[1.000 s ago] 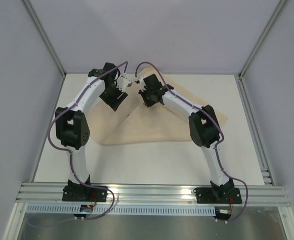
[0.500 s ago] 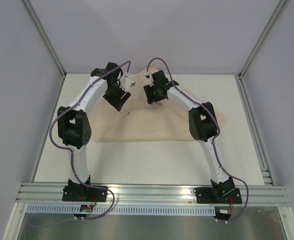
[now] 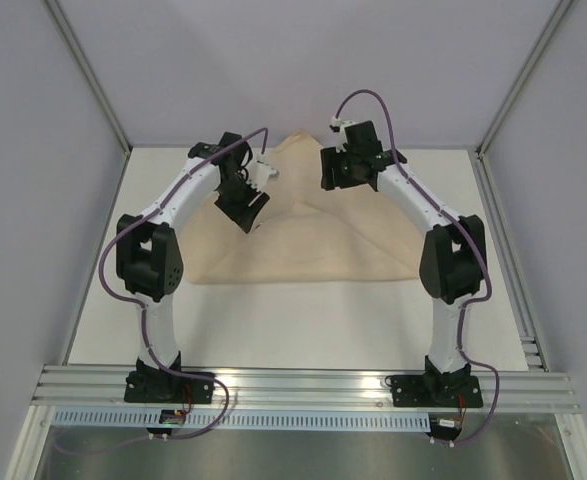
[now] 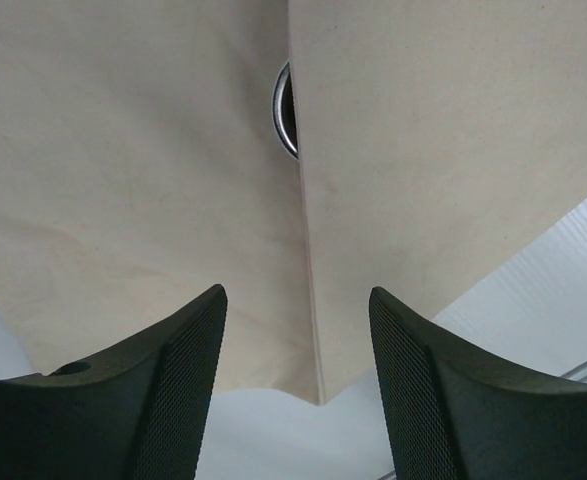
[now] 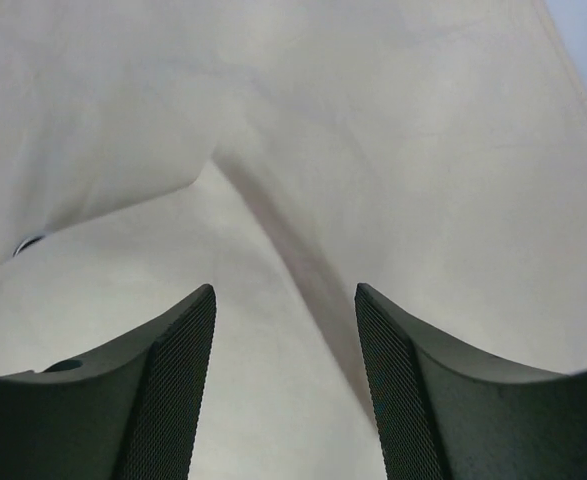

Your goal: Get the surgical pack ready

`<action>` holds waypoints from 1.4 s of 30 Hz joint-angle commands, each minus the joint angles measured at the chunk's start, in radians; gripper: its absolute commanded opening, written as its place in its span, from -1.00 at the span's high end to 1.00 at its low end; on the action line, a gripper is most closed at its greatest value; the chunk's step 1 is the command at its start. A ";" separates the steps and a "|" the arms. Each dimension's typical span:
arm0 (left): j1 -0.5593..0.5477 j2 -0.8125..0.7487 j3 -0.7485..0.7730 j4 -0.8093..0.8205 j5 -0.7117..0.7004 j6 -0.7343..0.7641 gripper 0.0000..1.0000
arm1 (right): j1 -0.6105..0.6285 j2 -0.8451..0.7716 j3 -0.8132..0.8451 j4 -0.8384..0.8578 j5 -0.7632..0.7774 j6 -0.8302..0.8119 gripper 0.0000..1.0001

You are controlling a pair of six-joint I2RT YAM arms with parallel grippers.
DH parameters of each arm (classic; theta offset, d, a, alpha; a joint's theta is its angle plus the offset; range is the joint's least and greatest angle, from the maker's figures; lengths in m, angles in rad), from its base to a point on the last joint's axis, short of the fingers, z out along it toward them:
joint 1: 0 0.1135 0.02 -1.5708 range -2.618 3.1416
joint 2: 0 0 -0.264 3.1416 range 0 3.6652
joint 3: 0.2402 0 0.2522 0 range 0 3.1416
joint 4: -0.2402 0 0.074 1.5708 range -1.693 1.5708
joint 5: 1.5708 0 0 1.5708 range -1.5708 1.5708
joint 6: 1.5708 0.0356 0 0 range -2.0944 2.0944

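The folded tan wrap sheet is spread on the tabletop toward 12 o'clock. The left tool is held open and empty above the seam where two flaps meet; a curved steel edge is glimpsed there. The right tool, at the sheet's 1 o'clock, is spread wide with nothing gripped

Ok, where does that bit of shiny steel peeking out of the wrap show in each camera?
Top external: steel rim is a tiny glint just beside the left tool's fingertips.
Left wrist: steel rim upper centre, against the fold edge.
Right wrist: steel rim is a small glint at far left, under a flap.
Shared landmark: the tan wrap; its fold edge runs beside the rim in both wrist views.
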 commanded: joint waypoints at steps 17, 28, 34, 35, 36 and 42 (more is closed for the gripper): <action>-0.005 0.130 -0.043 0.075 0.101 0.055 -0.34 | -0.156 -0.064 -0.295 -0.069 -0.416 -0.185 -0.05; -0.005 0.162 -0.032 0.072 0.114 0.042 0.55 | -0.161 0.029 -0.283 -0.075 -0.420 -0.205 -0.01; -0.005 0.156 -0.017 0.083 0.056 0.031 1.00 | -0.165 0.057 -0.256 -0.076 -0.448 -0.191 0.43; -0.005 0.158 -0.012 0.083 0.049 0.028 1.00 | -0.164 0.059 -0.251 -0.076 -0.451 -0.188 0.49; -0.003 0.158 -0.009 0.086 0.039 0.023 1.00 | -0.165 0.062 -0.245 -0.076 -0.457 -0.187 0.58; 0.027 0.153 0.003 0.101 -0.005 -0.007 1.00 | -0.165 0.071 -0.188 -0.127 -0.440 -0.196 0.68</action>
